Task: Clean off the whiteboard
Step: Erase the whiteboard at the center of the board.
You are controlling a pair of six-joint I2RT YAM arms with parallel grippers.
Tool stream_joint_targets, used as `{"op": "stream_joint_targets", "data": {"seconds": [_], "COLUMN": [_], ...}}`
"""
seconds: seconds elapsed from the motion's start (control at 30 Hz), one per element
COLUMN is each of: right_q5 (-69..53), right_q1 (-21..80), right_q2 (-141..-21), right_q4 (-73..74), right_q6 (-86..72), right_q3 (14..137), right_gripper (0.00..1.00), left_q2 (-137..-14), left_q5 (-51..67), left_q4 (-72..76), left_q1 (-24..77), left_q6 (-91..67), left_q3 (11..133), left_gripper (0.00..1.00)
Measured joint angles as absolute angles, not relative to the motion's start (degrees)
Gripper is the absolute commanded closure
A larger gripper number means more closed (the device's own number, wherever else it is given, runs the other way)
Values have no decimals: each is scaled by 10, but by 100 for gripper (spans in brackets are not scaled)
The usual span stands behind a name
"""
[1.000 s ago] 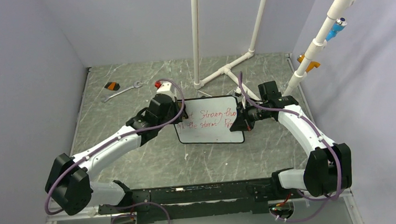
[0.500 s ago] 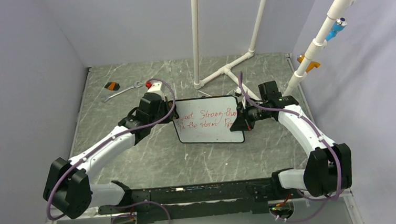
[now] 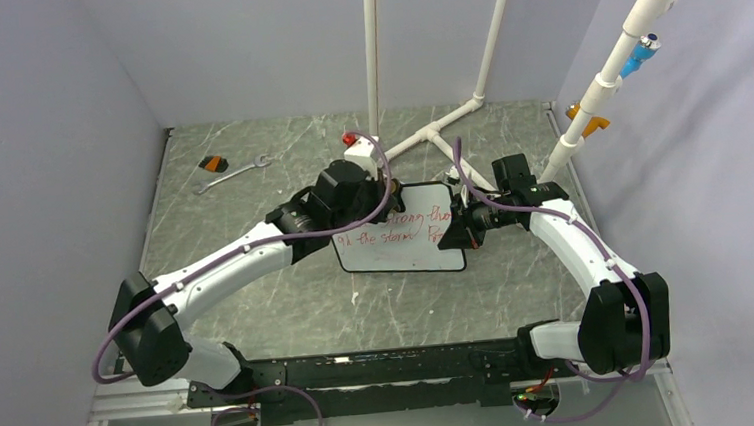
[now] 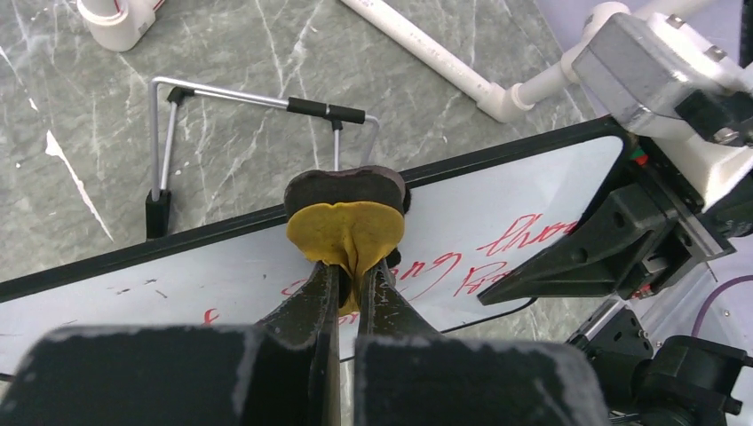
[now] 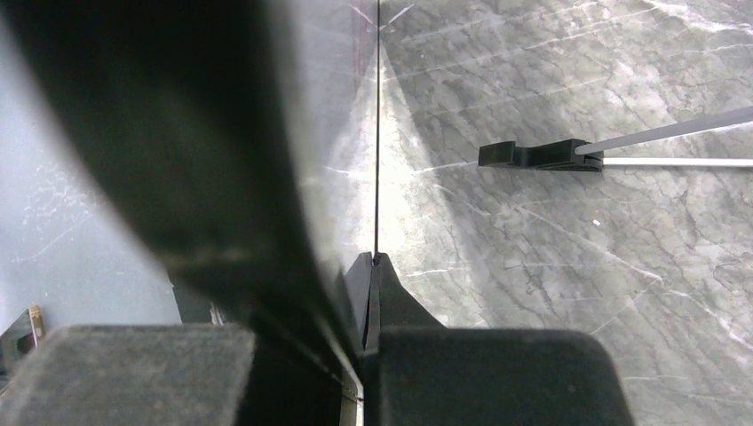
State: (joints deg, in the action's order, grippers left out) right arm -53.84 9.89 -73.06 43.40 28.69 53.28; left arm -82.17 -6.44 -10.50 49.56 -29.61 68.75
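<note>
The whiteboard (image 3: 406,256) stands tilted on the table mid-scene, with red handwriting (image 3: 425,218) across it. My left gripper (image 4: 348,275) is shut on a yellow and dark felt eraser (image 4: 346,217) and presses it on the board's upper middle (image 4: 497,204). The board left of the eraser is mostly wiped, with faint red marks. My right gripper (image 3: 451,230) is shut on the board's right edge. In the right wrist view its tips (image 5: 373,264) pinch the board seen edge-on (image 5: 377,133).
The board's wire stand (image 4: 249,93) juts behind it, with one foot (image 5: 540,155) on the table. A white pipe frame (image 3: 428,134) stands just behind. A wrench (image 3: 233,173) and a small orange-black object (image 3: 213,164) lie far left. Walls close both sides.
My left arm drew back to the board's left edge, then swung right along the top line to the upper middle with the eraser. The right arm and the board have not moved.
</note>
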Motion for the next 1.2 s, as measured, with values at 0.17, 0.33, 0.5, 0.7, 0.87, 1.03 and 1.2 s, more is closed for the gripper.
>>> {"op": "stream_joint_targets", "data": {"seconds": [0.17, 0.33, 0.5, 0.7, 0.87, 1.03, 1.2], "right_q5": [-538, -537, -537, -536, -536, -537, -538], "right_q1": [98, 98, 98, 97, 96, 96, 96], "right_q2": [-731, -731, -731, -731, -731, -731, -731], "right_q4": [434, 434, 434, 435, 435, 434, 434], "right_q6": [278, 264, 258, 257, 261, 279, 283], "right_q3": [533, 533, 533, 533, 533, 533, 533], "right_gripper": [100, 100, 100, 100, 100, 100, 100], "left_q2": [-821, -782, -752, -746, -745, -765, -800], "left_q5": [-65, -56, -58, -35, -23, -12, -7], "left_q4": [-92, -81, -84, -69, -62, -56, -54], "left_q1": [486, 420, 340, 323, 348, 428, 474], "left_q6": [-295, -296, -295, -285, -278, -277, -277], "left_q3": [673, 599, 538, 517, 517, 542, 595], "left_gripper": [100, 100, 100, 100, 100, 100, 100]}}
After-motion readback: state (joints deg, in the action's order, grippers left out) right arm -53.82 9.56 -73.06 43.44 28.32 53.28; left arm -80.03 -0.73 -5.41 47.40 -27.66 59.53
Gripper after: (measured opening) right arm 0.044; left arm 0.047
